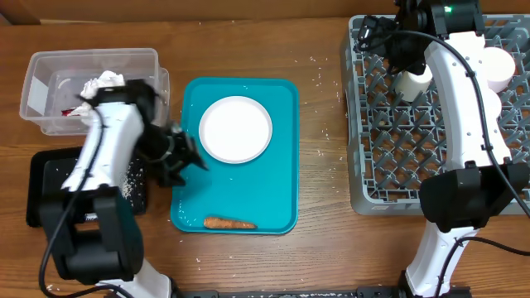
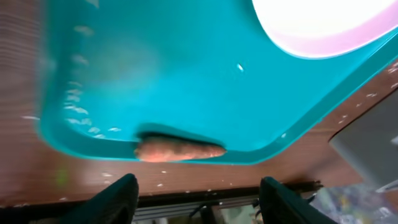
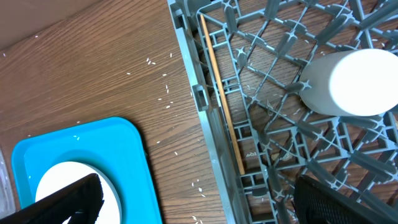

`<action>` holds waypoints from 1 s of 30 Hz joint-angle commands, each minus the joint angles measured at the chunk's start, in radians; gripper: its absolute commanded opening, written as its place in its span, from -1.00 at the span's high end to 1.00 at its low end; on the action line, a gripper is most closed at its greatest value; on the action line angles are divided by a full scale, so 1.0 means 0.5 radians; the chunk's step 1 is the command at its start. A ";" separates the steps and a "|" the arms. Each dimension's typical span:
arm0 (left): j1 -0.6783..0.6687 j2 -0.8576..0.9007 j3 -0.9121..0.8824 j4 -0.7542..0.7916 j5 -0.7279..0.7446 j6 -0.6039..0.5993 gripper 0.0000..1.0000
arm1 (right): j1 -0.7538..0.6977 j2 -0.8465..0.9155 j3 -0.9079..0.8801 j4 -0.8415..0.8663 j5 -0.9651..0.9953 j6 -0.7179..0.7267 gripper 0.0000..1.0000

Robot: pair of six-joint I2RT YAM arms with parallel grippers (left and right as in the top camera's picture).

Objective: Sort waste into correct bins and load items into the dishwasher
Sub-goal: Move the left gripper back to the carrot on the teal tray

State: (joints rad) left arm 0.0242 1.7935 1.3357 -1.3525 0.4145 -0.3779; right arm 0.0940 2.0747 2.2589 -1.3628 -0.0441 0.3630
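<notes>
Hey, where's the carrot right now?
In the overhead view the carrot lies on the teal tray at its edge nearest the robot, in front of the plate and a little right of the left gripper.

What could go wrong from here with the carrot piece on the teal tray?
1. The carrot piece lies tight against the near rim of the teal tray, so the open left gripper may strike the rim and miss it.
2. A knock could shift the tray and slide the white plate resting on it.
</notes>
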 commanded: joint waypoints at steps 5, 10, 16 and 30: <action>-0.407 -0.054 -0.294 0.304 -0.012 -0.658 -0.29 | 0.008 -0.030 0.040 0.005 0.018 0.002 -1.00; -0.536 -0.059 -0.349 0.365 -0.138 -0.800 -0.29 | 0.008 -0.030 0.040 0.005 0.018 0.002 -1.00; -0.612 -0.198 -0.351 0.328 -0.352 -0.951 -0.28 | 0.008 -0.030 0.040 0.005 0.018 0.002 -1.00; -0.614 -1.089 -1.032 0.581 -0.487 -1.876 -0.50 | 0.008 -0.030 0.040 0.005 0.018 0.002 -1.00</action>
State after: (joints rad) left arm -0.2802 1.2697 0.9096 -1.1404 0.1596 -1.1496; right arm 0.0940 2.0747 2.2589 -1.3624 -0.0437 0.3626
